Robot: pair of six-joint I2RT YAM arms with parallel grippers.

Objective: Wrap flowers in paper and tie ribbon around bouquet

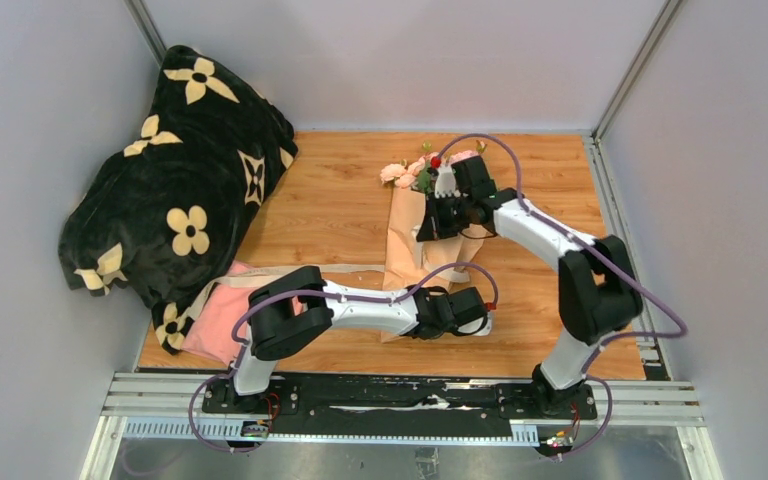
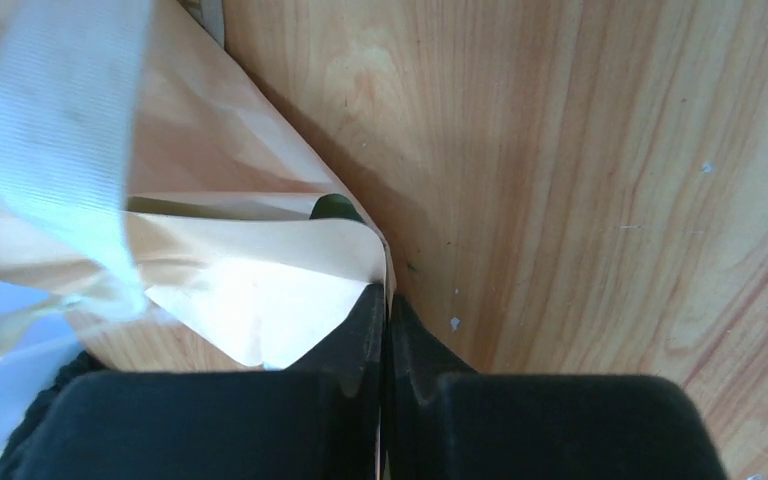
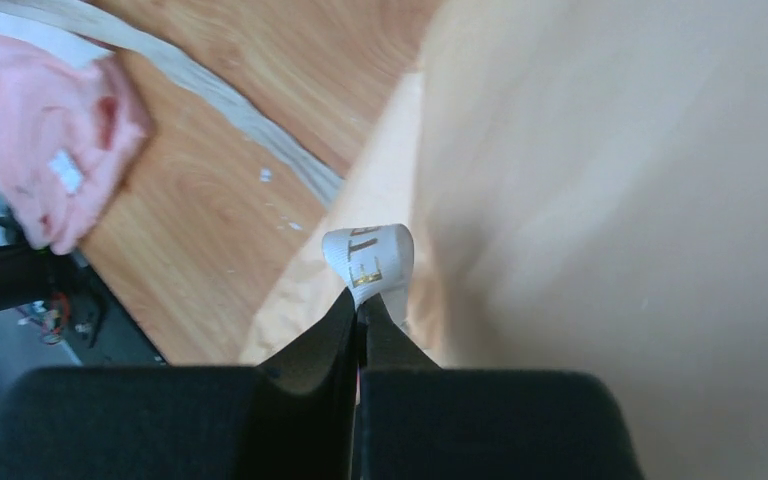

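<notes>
- Two grippers of mine sat at the bouquet [image 1: 405,240], its long axis running away from my bases, flowers [image 1: 407,172] at the far end.
- Left of the bouquet, the ribbon [image 1: 305,269] trailed, nearest my left arm.
- At its near foot, my left gripper [image 2: 387,305] pinched the paper [image 2: 260,270] edge.
- Mid-bouquet, my right gripper [image 3: 360,300] clamped a white lettered strip [image 3: 370,255].

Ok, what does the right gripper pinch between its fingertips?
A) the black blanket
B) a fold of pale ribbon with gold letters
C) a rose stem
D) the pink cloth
B: the right wrist view shows the right gripper shut on a folded ribbon with gold letters, above the paper; the pink cloth lies apart on the table.
</notes>
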